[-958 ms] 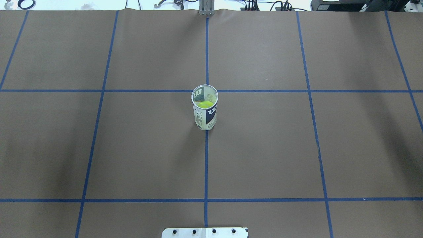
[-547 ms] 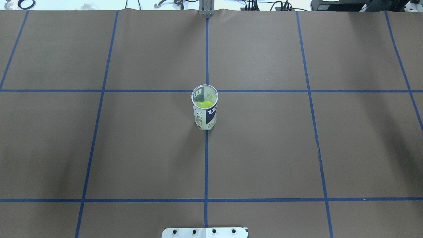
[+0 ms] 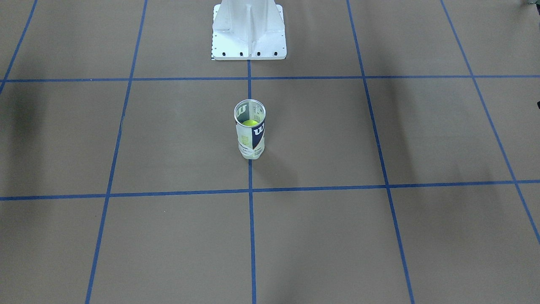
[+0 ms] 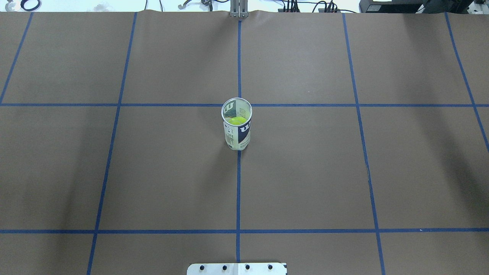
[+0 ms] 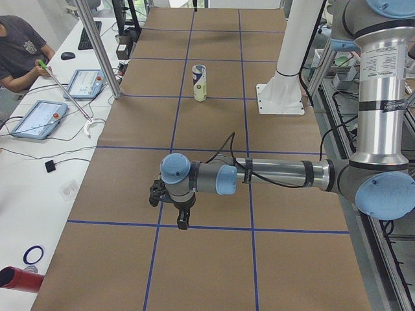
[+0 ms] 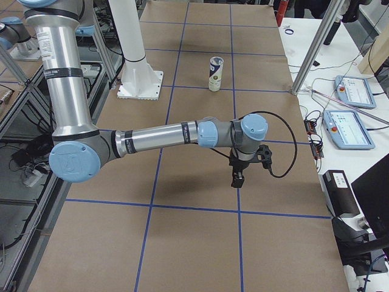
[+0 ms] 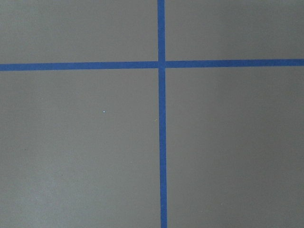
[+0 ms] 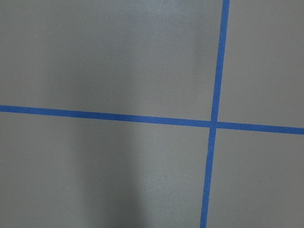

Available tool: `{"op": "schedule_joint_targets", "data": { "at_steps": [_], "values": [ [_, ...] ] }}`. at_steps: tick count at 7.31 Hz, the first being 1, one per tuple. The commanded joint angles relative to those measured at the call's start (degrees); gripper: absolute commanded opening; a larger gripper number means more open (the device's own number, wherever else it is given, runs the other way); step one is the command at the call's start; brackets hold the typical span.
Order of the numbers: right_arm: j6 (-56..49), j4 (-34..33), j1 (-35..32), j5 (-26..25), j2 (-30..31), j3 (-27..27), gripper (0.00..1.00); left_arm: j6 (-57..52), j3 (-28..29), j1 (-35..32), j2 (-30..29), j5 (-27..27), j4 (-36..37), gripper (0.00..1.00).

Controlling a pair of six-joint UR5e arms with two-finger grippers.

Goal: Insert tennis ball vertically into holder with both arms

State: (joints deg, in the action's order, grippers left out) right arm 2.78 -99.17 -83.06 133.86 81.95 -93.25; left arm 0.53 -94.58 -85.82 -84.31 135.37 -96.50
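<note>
Left gripper (image 5: 183, 223) hangs well up over bare table by a tape crossing, well apart from the holder. It shows in a side view only, so can't tell if jaws are parted or closed; its wrist cam gives just paper & tape. Ctr: holder (image 4: 237, 133) stands upright on the middle tape line, between two cross lines, mouth up, w/ tennis ball (image 4: 237, 120) already down inside and nothing touching either. Prob handling: holder is thin clear plastic, v. light, tall & narrow so tips easily. Its wall should flex if squeezed hard, and the label is smooth, so a bit slippery. Best hold looks like mid-to-low body, across the diameter, gentle force; pinching the rim would block the mouth. Ball is light & springy, and the felt gives grip, but it sits deep w/ little room for fingers. Right gripper (image 6: 237, 179) is likewise well up over bare table, well apart from holder, side view only, state can't be told. Surface: table (image 4: 305, 172) has flat matte brown paper w/ blue tape grid, prob decent friction. White pedestal base (image 4: 237, 268) stands at robot edge on ctr line. Room: side bench w/ tablets (image 5: 40, 118) & a seated person (image 5: 19, 42).
</note>
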Motion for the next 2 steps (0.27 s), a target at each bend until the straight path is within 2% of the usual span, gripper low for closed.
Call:
{"op": "schedule_joint_targets", "data": {
  "at_steps": [1,2],
  "values": [
    [0.0,-0.1,0.0,0.0,0.1,-0.1,0.99,4.6,0.1,0.2,0.7,-0.4,-5.1,1.00],
    [0.0,0.0,0.0,0.0,0.1,-0.1,0.99,4.9,0.1,0.3,0.3,-0.2,-5.1,1.00]
  ]
}}
